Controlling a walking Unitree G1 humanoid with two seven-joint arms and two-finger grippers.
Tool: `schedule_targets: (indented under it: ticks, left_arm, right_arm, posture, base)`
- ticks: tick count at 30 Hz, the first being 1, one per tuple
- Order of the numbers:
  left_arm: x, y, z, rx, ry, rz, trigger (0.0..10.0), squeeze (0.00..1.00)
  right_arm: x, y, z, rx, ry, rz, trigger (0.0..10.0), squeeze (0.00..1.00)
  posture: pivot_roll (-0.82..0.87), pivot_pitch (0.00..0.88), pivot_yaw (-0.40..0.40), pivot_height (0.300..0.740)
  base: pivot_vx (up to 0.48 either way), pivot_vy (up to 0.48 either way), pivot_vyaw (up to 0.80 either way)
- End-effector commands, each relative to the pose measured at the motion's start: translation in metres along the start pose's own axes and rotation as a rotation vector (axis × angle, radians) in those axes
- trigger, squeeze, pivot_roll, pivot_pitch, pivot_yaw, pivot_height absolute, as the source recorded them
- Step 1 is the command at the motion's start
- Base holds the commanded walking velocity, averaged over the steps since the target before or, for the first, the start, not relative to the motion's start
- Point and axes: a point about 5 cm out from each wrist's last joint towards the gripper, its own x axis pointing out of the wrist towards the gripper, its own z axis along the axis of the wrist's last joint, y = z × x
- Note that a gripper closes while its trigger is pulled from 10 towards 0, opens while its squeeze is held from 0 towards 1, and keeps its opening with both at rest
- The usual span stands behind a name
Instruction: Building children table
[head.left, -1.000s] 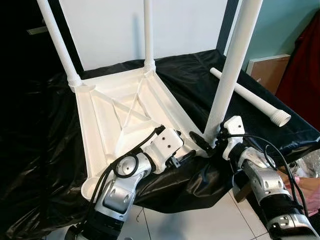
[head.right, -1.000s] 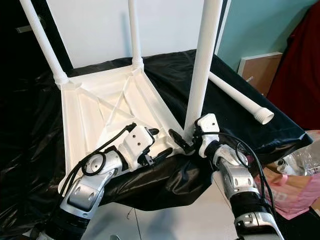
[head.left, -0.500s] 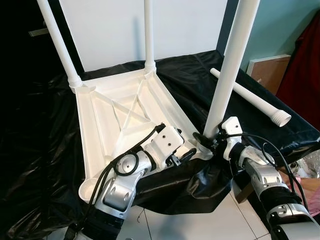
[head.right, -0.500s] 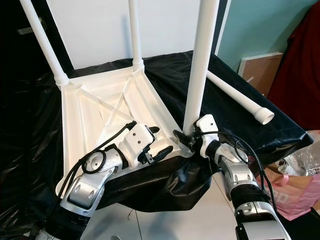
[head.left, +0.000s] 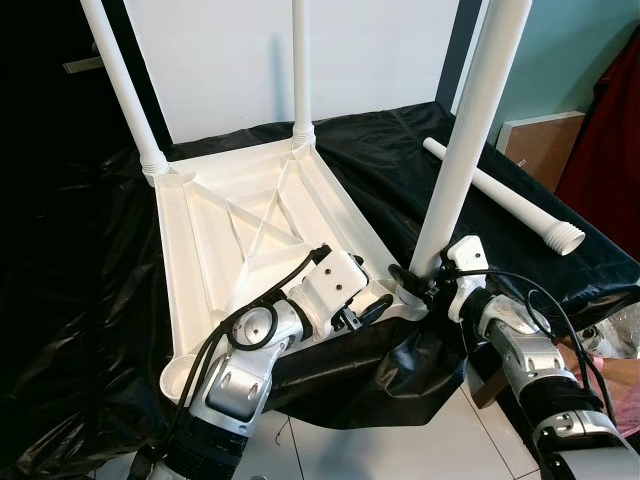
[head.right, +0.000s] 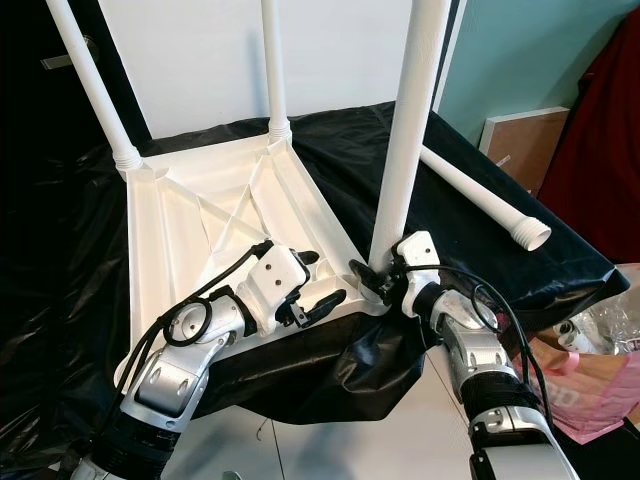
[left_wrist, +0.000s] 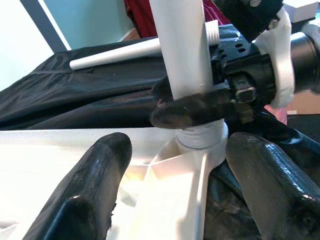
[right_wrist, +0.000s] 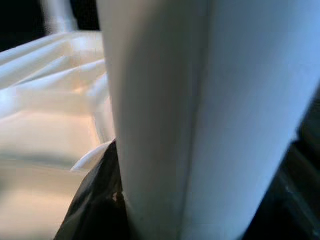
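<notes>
Right before the robot, from its head cameras, a white tabletop (head.left: 240, 240) lies upside down on a black sheet (head.left: 90, 300) that covers a raised surface. Three white legs stand up from its corners: one at the far left corner (head.left: 125, 85), one at the far right corner (head.left: 300, 70), and a thick near leg (head.left: 470, 130) rising from the corner closest to the robot's right arm. A fourth, loose leg (head.left: 505, 195) lies flat on the sheet off to the right, apart from the tabletop. The left gripper (head.left: 372, 305) rests at the near edge of the tabletop, its fingers spread and pointing toward the base of the near leg. The right gripper (head.left: 408, 282) is clamped on that leg just above its socket. A brown board (head.left: 535, 145) leans against the teal wall behind, and white floor tiles (head.left: 400, 450) show below the sheet.

Along the left wrist, two black fingers (left_wrist: 87, 200) stand wide apart with the white corner rib of the tabletop (left_wrist: 175, 200) between them; beyond, the right gripper (left_wrist: 195, 110) pinches the near leg (left_wrist: 182, 45) at its collar, with the loose leg (left_wrist: 117, 54) lying on the sheet behind.

Along the right wrist, the near leg (right_wrist: 200, 110) sits very close and blurred, with the tabletop (right_wrist: 50, 125) pale beside it.
</notes>
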Motion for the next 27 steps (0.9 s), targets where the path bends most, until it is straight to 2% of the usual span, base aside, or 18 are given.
schedule_targets:
  ticks: [1,2,3,4,7,8,9,11,17,19,27]
  left_arm:
    - [-0.002,0.003,-0.005,-0.011,0.024,0.064,10.0,0.00]
    - [-0.003,0.004,-0.006,-0.014,0.027,0.071,10.0,0.00]
    - [-0.003,0.004,-0.006,-0.014,0.027,0.071,10.0,0.00]
    - [-0.003,0.005,-0.007,-0.015,0.029,0.076,10.0,0.00]
    - [-0.003,0.006,-0.007,-0.016,0.031,0.078,10.0,0.00]
    - [-0.003,0.008,-0.007,-0.012,0.034,0.081,10.0,0.00]
    - [-0.003,0.008,-0.007,-0.012,0.034,0.081,10.0,0.00]
    - [-0.004,0.011,-0.008,-0.005,0.041,0.085,10.0,0.00]
    - [-0.006,0.016,-0.013,0.006,0.061,0.090,10.0,0.00]
    - [-0.005,0.016,-0.013,0.000,0.059,0.091,10.0,0.00]
    - [-0.003,0.013,-0.022,-0.010,0.057,0.089,10.0,0.00]
  right_arm:
    - [-0.005,-0.002,-0.014,0.022,0.080,-0.080,10.0,0.00]
    - [-0.006,0.003,-0.017,0.066,0.080,-0.189,10.0,0.00]
    - [-0.006,0.003,-0.017,0.066,0.080,-0.189,10.0,0.00]
    - [-0.007,0.007,-0.020,0.091,0.087,-0.274,10.0,0.00]
    - [-0.007,0.012,-0.022,0.123,0.082,-0.317,10.0,0.00]
    - [-0.006,0.020,-0.024,0.149,0.074,-0.364,10.0,0.00]
    - [-0.006,0.020,-0.024,0.149,0.074,-0.364,10.0,0.00]
    - [-0.005,0.030,-0.025,0.172,0.061,-0.416,10.0,0.00]
    - [-0.003,0.050,-0.022,0.203,0.059,-0.442,10.0,0.00]
    - [-0.003,0.050,-0.020,0.192,0.057,-0.444,10.0,0.00]
    - [-0.004,0.033,-0.011,0.101,0.019,-0.460,10.0,0.00]
  posture:
    - [-0.03,0.025,-0.001,0.740]
    - [-0.03,0.022,-0.004,0.740]
    - [-0.03,0.022,-0.004,0.740]
    - [-0.03,0.020,0.000,0.740]
    - [-0.02,0.017,0.004,0.740]
    - [-0.02,0.014,0.009,0.740]
    - [-0.02,0.014,0.009,0.740]
    - [-0.02,0.008,0.011,0.740]
    - [-0.03,0.000,0.028,0.740]
    - [-0.04,0.000,0.029,0.740]
    - [-0.06,0.000,0.013,0.740]
  base:
    - [0.000,0.000,0.00]
    - [0.000,0.000,0.00]
    - [0.000,0.000,0.00]
    - [0.000,0.000,0.00]
    - [0.000,0.000,0.00]
    - [0.000,0.000,0.00]
    - [0.000,0.000,0.00]
    - [0.000,0.000,0.00]
    - [0.000,0.000,0.00]
    - [0.000,0.000,0.00]
    - [0.000,0.000,0.00]
